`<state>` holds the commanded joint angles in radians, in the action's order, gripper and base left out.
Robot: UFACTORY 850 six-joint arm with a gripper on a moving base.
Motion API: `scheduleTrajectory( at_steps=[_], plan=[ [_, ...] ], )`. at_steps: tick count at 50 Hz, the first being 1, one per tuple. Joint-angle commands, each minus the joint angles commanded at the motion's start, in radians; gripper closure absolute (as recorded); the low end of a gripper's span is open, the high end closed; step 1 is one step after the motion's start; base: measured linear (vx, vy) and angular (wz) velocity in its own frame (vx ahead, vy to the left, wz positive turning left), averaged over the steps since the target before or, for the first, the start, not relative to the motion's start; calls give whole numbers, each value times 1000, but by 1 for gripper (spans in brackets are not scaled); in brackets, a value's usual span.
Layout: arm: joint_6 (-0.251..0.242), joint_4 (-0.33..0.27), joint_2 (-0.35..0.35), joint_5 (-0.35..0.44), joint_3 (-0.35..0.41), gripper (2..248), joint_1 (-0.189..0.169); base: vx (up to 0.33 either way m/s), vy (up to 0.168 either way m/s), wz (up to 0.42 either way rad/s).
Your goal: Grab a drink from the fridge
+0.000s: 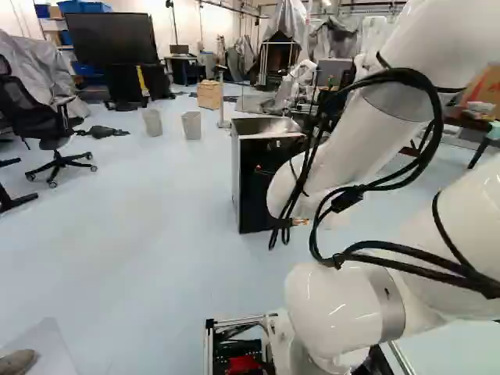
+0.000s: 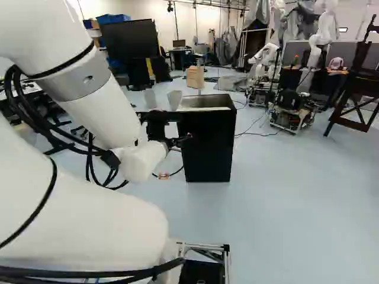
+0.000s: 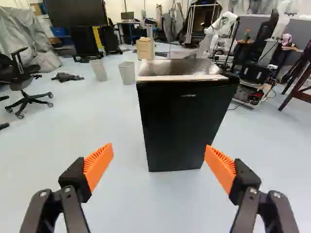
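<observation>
**Open gripper [image 3: 159, 149] faces a closed fridge [image 3: 184, 111], the drink out of sight**

The fingers stand wide apart, nothing between their orange pads [image 3: 98, 165]. Ahead of them is the black fridge, its door [image 3: 170, 138] apparently shut. The drink shows in no view; presumably it is inside, so whether it is a can or a bottle cannot be told.

The job looks to be at its start, with the door to be dealt with first. That door will probably resist at its seal, then swing freely. No handle can be made out on the smooth front, so a side edge of the door seems the place to take hold, though the hinge side is unclear; flat pads could slip there. The drink itself will likely be cold, perhaps damp and slick, and fairly heavy if full. A level grip around its middle, firm without crushing, should suit it.

The fridge stands upright on a pale, smooth floor [image 3: 116, 199], its metallic top [image 3: 177, 67] shiny. Beyond it are two bins [image 3: 127, 73], a wooden box [image 3: 144, 48] and another robot [image 3: 218, 31]; an office chair [image 3: 22, 82] stands well off to one side.
</observation>
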<state>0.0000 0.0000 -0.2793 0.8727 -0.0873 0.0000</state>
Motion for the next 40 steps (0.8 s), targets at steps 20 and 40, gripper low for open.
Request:
scheduleTrajectory(
  at_steps=[20, 40],
  plan=[
    [0, 0, 0, 0, 0, 3, 0, 0, 0, 0],
    [0, 0, 0, 0, 0, 3, 0, 0, 0, 0]
  ],
)
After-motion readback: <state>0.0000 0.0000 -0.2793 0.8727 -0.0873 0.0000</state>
